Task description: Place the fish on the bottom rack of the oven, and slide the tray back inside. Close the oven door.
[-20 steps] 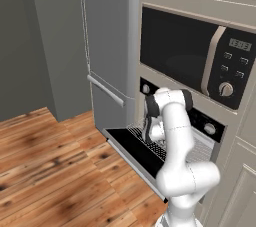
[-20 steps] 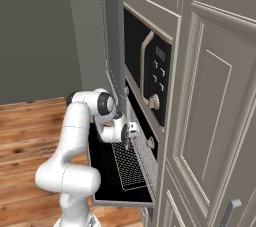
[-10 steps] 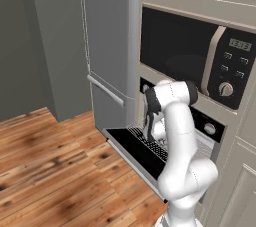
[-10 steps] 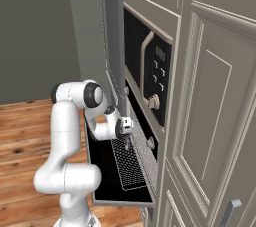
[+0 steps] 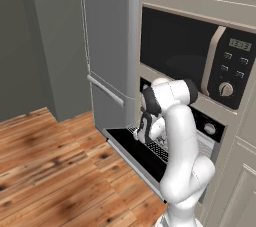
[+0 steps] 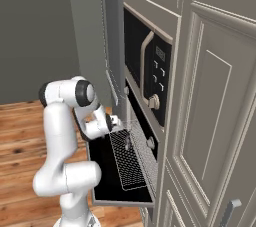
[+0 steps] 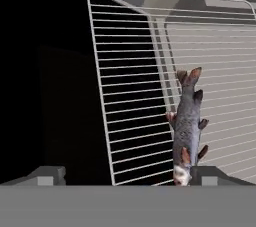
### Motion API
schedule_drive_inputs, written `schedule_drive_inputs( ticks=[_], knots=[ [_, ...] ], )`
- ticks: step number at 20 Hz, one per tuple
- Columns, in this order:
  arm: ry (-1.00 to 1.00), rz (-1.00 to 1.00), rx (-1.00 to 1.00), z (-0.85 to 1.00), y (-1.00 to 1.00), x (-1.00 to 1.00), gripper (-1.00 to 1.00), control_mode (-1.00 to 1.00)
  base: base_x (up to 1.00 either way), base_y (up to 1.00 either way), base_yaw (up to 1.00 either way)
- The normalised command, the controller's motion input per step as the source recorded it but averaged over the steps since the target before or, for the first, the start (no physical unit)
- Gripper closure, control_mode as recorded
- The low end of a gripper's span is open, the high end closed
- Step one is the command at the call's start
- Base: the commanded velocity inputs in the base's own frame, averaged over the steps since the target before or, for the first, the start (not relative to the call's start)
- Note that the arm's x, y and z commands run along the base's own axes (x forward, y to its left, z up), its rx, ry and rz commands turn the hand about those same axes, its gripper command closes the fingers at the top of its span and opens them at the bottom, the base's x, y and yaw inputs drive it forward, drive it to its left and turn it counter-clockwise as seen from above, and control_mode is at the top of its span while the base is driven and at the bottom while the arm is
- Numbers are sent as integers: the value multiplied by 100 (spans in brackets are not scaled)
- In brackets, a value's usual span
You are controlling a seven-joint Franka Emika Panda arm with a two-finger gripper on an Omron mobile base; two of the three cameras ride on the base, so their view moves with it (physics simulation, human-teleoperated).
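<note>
The fish (image 7: 187,123) lies on the bottom rack (image 7: 130,96), its tail toward the far side of the hand view and its head close to the right finger tip at the lower edge. It rests across the wires, partly over the open door and partly over the oven's mouth. In the right base view the fish (image 6: 127,142) shows as a small dark shape on the grid. The rack (image 6: 128,158) is pulled out over the oven door (image 6: 107,171), which hangs open and flat, its black inner face turned up. The gripper (image 6: 116,122) hovers just above the rack's near end with its fingers (image 7: 50,175) spread wide and released, grasping nothing; the fish sits between them but free of both. From the left base view the gripper (image 5: 143,133) points down at the rack (image 5: 159,148). The oven (image 5: 210,131) sits below a dark-glass microwave (image 5: 190,56), with a tall grey refrigerator (image 5: 107,46) beside it and a wooden floor (image 5: 50,171) in front.
</note>
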Motion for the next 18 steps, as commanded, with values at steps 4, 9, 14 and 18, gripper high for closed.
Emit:
schedule_drive_inputs(
  ticks=[4, 9, 14, 18],
  knots=[
    [13, 15, -1, 7, 9, -6, -100, -100, 0, 0, 0],
    [6, 1, 5, 0, 0, -2, -100, -100, 0, 0, 0],
    [11, 2, 21, 9, -1, 6, -100, -100, 0, 0, 0],
    [13, 15, 15, 26, -12, 0, -100, -100, 0, 0, 0]
  ],
)
